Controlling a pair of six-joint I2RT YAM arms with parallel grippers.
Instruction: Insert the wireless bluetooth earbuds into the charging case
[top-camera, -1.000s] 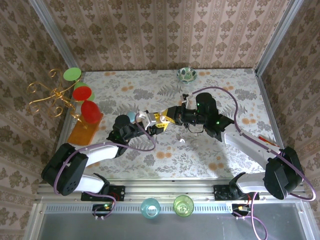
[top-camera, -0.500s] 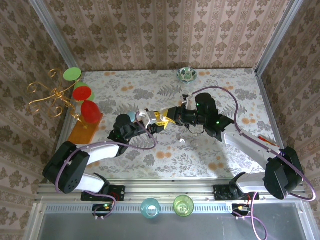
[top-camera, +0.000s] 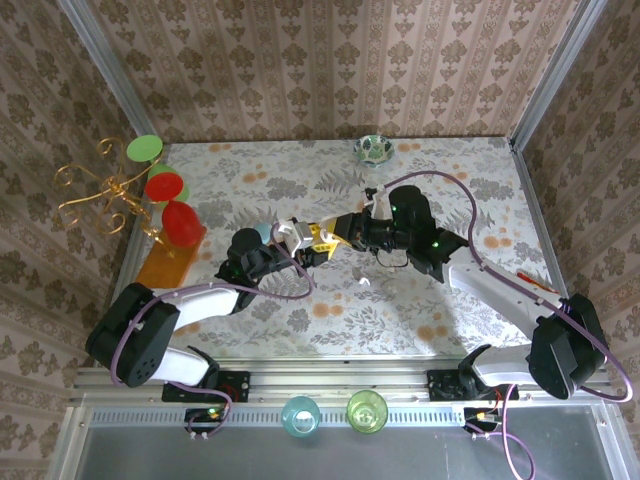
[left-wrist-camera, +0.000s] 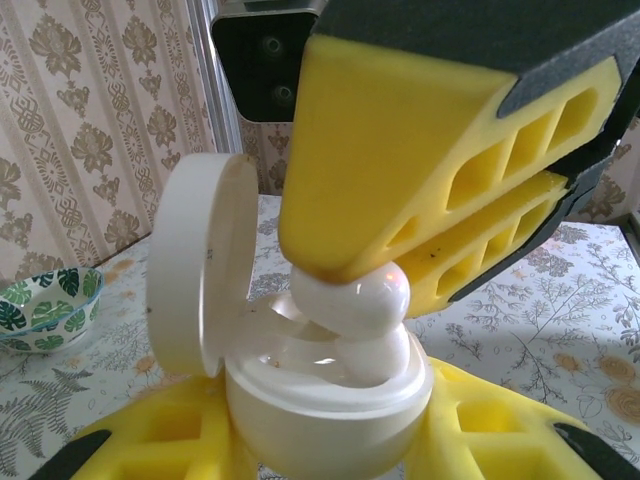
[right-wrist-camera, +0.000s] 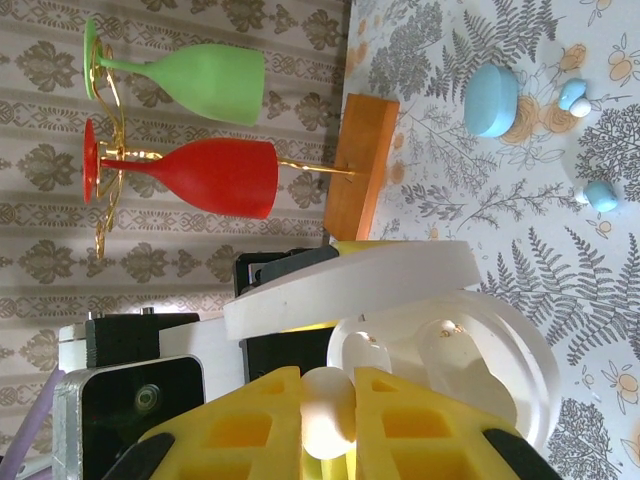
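Earbud (left-wrist-camera: 352, 297) btwn fingers (left-wrist-camera: 400, 150), atop case (left-wrist-camera: 330, 405)

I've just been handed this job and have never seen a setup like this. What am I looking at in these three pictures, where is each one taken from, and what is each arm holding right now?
These are two robot arms bolted at the near edge of a patterned table. The overhead picture looks down from behind them. The other two pictures come from a camera on each wrist, so the yellow foam at the bottom of each is that arm's own fingers.

The left fingers grip a white charging case with its lid open. The right fingers pinch a white earbud and hold it at the case's mouth. It does not look fully seated.

Farther off on the table are a pale-blue case, loose pale-blue buds and a leaf-patterned bowl. There is also a wooden-based rack holding a red glass and a green glass.
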